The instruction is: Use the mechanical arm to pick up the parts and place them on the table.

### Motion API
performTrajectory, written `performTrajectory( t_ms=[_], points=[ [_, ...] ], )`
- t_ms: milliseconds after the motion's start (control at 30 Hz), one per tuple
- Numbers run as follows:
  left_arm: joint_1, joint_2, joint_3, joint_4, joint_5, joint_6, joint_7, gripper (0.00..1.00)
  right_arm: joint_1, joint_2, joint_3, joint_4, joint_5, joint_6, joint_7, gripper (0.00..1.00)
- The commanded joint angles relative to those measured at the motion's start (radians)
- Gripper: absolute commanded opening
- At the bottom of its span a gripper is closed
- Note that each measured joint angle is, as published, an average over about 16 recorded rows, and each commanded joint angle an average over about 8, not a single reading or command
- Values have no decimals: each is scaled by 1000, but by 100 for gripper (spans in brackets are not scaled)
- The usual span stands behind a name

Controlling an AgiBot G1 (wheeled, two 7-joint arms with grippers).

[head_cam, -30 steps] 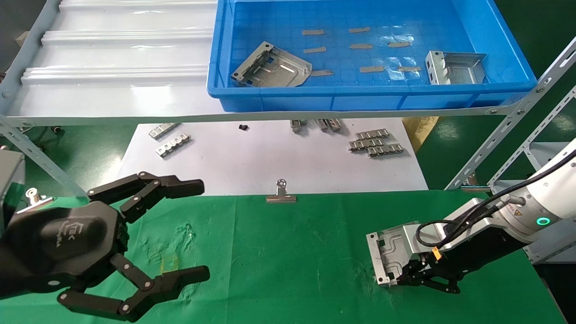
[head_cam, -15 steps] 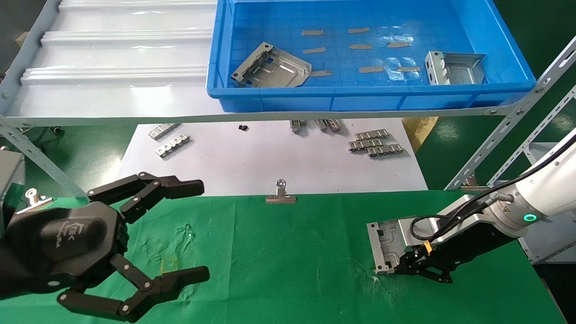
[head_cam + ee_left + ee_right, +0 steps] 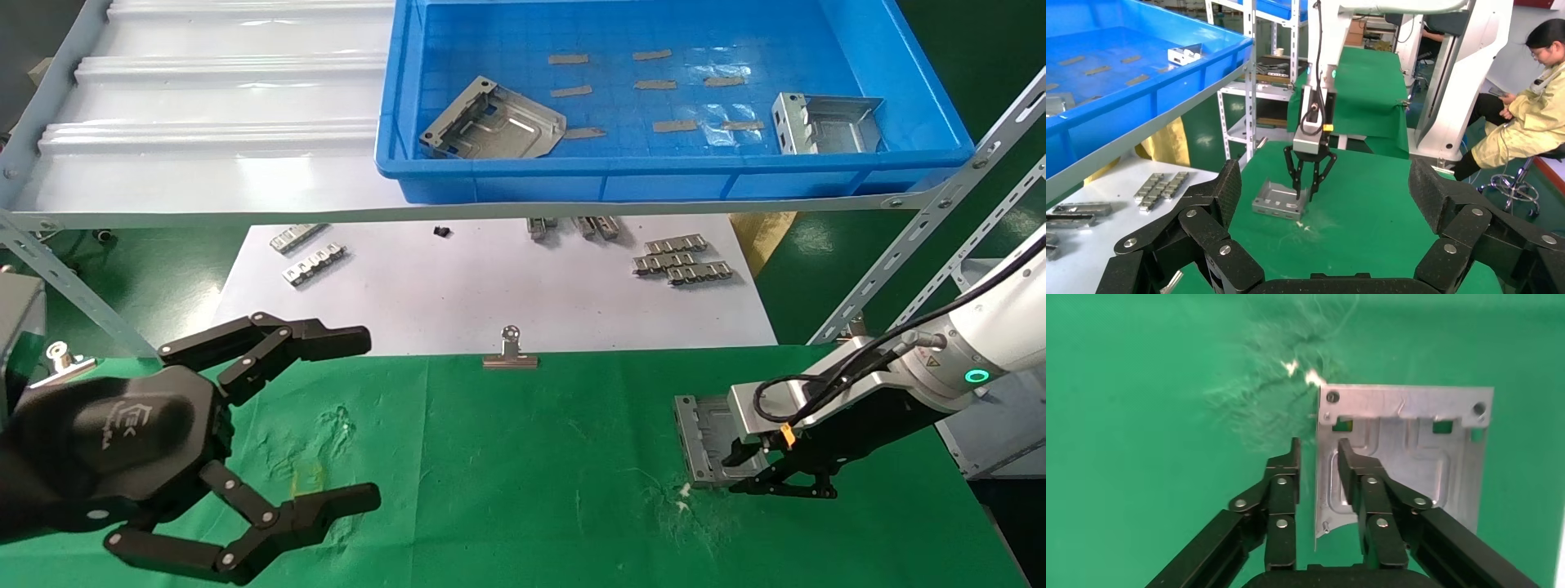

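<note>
- The left pincer [image 3: 359, 416] hangs high over the near left part of the green bench [image 3: 523, 457], palm up toward the head camera, its linked fingers spread wide apart with nothing between them.
- The right pincer [image 3: 739, 474] reaches in from the right, the white arm [image 3: 1001, 335] sloping down toward the bench with its green ring lit and a silvery box at the wrist.
- Its fingers [image 3: 1281, 496] point down at the cloth and stand slightly apart, one on each side of the bent-up side edge of a grey plate [image 3: 704, 437]; a thin gap shows between each pad and the metal in the right wrist view, so it is not clamped.
- That plate [image 3: 1407, 453] lies flat on the bench, embossed side up, flanged edge with holes away from the wrist.
- Scuffed white flecks mark the cloth just beside the plate's corner.
- Farther off, a silver binder clip [image 3: 510, 351] sits at the edge of the white sheet [image 3: 490, 294], which carries small slotted strips [image 3: 678, 261].
- Farthest, the blue bin [image 3: 670, 175] on the shelf holds two more plates [image 3: 494, 122], well apart.
</note>
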Motion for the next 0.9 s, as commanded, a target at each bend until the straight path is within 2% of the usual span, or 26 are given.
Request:
performTrajectory(
  t_ms=[33,233,400,767,900],
  points=[
    [0,0,0,0,0,0,0,100,14,1,3,-3,3,-22,-10,100],
    [0,0,0,0,0,0,0,100,5,36,56,16,100,-81,28,100],
    [0,0,0,0,0,0,0,100,-8,54,80,35,146,-92,49,100],
    [0,0,0,0,0,0,0,100,-8,48,74,32,127,-84,39,100],
    [0,0,0,0,0,0,0,100,-28,59,102,61,133,-80,53,100]
  ],
)
